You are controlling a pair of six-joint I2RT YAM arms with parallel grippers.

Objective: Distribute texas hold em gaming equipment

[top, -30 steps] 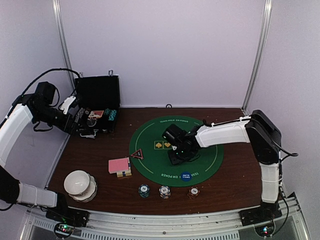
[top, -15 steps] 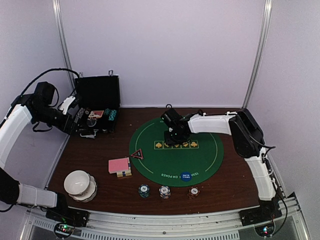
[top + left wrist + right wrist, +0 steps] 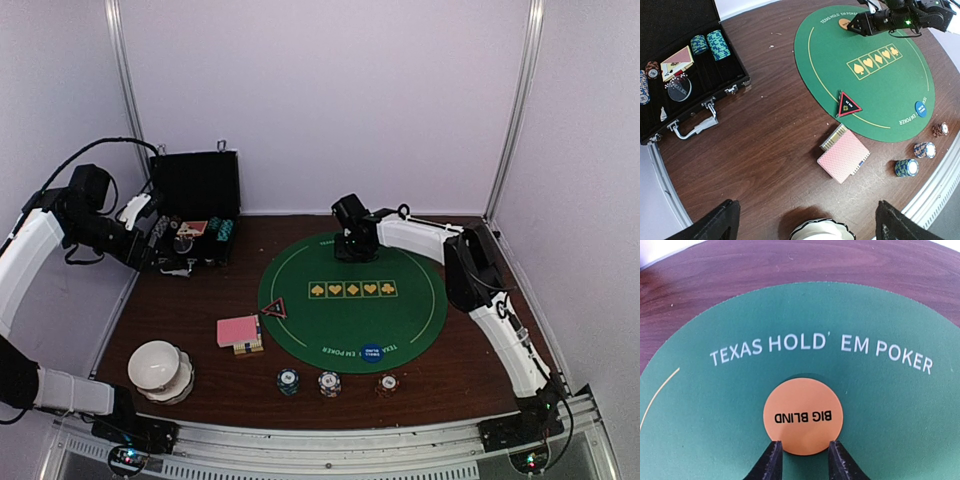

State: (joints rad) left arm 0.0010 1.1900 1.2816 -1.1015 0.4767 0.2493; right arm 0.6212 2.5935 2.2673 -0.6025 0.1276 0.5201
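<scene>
Left gripper (image 3: 806,215) hangs high at the left, jaws spread wide, empty. Further right, the orange button (image 3: 802,416) lies on the green mat (image 3: 700,410), just beside its far-edge lettering (image 3: 820,347). Right gripper (image 3: 805,460) straddles the button's near rim; we cannot tell whether its narrowly parted jaws grip. We advise opening fully, then lifting straight up, lest the disc drag.

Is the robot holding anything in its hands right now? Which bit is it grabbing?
The right hand is at the near edge of the orange Big Blind button, on the green mat, but we can't tell whether it's gripping it. The left hand is open, holding nothing.
</scene>
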